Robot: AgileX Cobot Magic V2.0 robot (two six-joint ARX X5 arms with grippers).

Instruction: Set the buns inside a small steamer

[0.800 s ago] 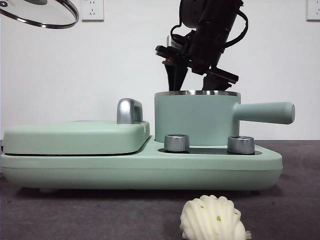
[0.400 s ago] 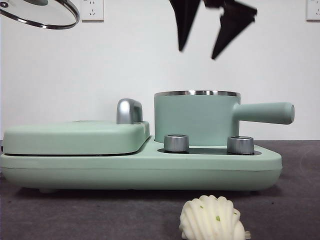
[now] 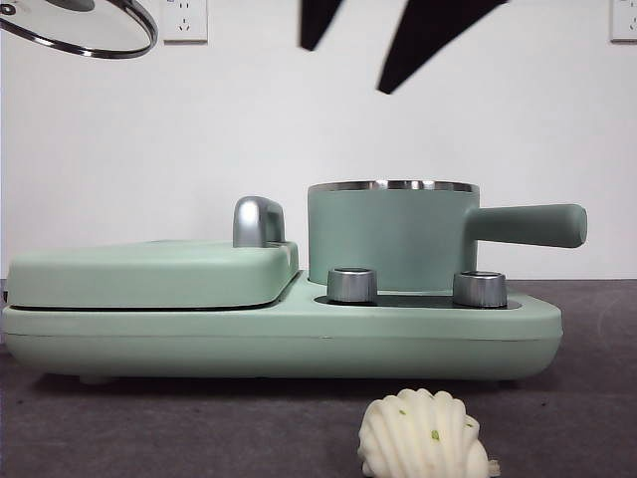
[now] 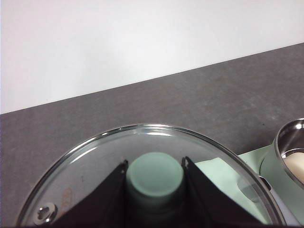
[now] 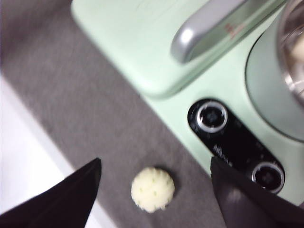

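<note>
Buns: one inside the steamer, one on the table in front of the cooker.

Right gripper [image 5: 154, 175] has its jaws spread wide and empty, high above the steamer [image 3: 388, 239]; in the front view only its two black tips show at the top edge. Left gripper [image 4: 155, 176] is closed on the green knob [image 4: 155, 175] of the glass lid [image 4: 95, 161], held up at the far left, well apart from the pot. The smooth bun [image 4: 295, 164] lies inside the steamer, seen just past its steel rim. The ridged bun [image 3: 422, 435] sits on the dark table [image 3: 149, 428], near the front, right of centre, apart from the green cooker base [image 3: 279, 339] with its two knobs.
</note>
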